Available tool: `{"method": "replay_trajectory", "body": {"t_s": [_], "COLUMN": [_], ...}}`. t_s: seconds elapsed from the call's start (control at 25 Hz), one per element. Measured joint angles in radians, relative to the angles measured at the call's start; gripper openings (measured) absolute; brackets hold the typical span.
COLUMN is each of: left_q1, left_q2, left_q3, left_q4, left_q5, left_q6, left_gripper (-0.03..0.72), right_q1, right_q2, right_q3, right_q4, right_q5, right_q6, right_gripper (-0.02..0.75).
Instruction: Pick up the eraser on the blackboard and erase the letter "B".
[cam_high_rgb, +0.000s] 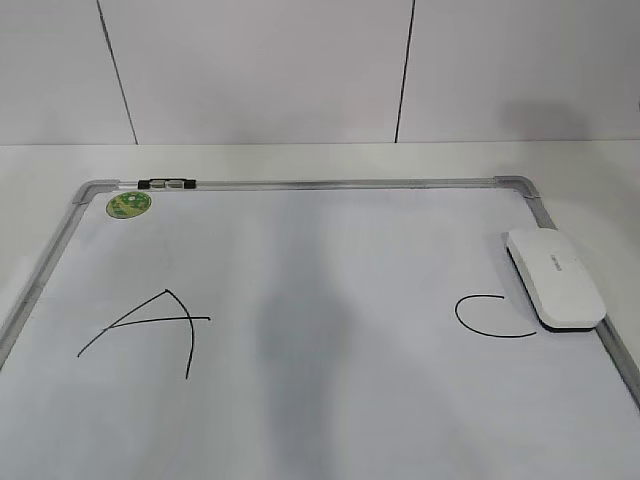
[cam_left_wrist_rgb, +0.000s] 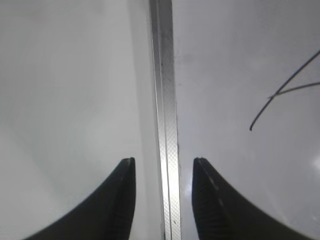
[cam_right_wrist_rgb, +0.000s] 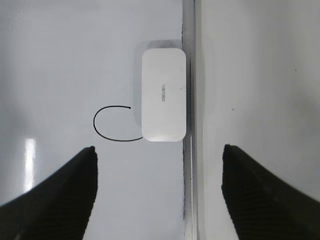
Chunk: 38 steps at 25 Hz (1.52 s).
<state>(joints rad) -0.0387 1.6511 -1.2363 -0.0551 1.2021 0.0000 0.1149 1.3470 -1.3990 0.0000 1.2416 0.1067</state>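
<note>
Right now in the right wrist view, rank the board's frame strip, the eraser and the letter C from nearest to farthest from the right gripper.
1. Frame strip: runs between the open fingers of the right gripper, right of centre.
2. Eraser: ahead, against the frame.
3. Letter C: ahead-left, touching the eraser's lower corner. Eraser and C are nearly too close to call.

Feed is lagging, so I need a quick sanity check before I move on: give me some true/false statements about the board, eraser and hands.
1. The eraser lies on the whiteboard by its right frame. True.
2. A "B" shows between the "A" and "C". False: that area is blank.
3. The right hand grips the eraser. False: it is open, apart from it.
4. The left hand is open over the frame. True.
5. The eraser is right next to the "C". True.
</note>
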Motion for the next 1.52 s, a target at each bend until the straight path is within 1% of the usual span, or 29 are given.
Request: {"method": "replay_trajectory", "body": {"t_s": [0.12,0.28,0.48,0.64,0.8,1.04,1.16,1.32,1.52], "left_q1": [0.0,0.0,0.0,0.0,0.0,0.0,0.0,0.0,0.0], "left_q2": [-0.11,-0.258,-0.47,-0.645,-0.827,-1.101,-1.226,-1.392,-1.597], "left_q3": [0.086,0.182,0.238,0.265,0.304,0.44,0.524,0.619,0.666], "left_q4": [-0.002,-0.002,-0.002,-0.002,-0.002,-0.002,-0.002,-0.007,-0.046], "left_q5": [0.002,0.018,0.02,0.025,0.007,-0.064,-0.057,-0.016,0.005], "left_q6": [0.0,0.0,0.0,0.0,0.009,0.013,0.013,0.013,0.013], "left_gripper": [0.287,0.283,0.251,0.241,0.234,0.234,0.234,0.234,0.234], "right_q1": [0.0,0.0,0.0,0.0,0.0,0.0,0.0,0.0,0.0], "right_q2": [-0.102,-0.197,-0.317,-0.421,-0.547,-0.759,-0.867,-1.006,-1.136], "right_q3": [0.06,0.09,0.114,0.165,0.251,0.41,0.483,0.577,0.689], "right_q4": [0.0,0.0,0.0,0.0,0.0,-0.005,-0.005,-0.005,-0.005], "right_q5": [0.011,0.013,0.015,0.015,0.017,0.023,0.018,-0.026,-0.031], "right_q6": [0.001,0.001,0.002,0.004,0.004,-0.026,-0.05,-0.076,-0.08], "right_gripper": [0.592,0.592,0.589,0.587,0.586,0.585,0.585,0.586,0.585]}}
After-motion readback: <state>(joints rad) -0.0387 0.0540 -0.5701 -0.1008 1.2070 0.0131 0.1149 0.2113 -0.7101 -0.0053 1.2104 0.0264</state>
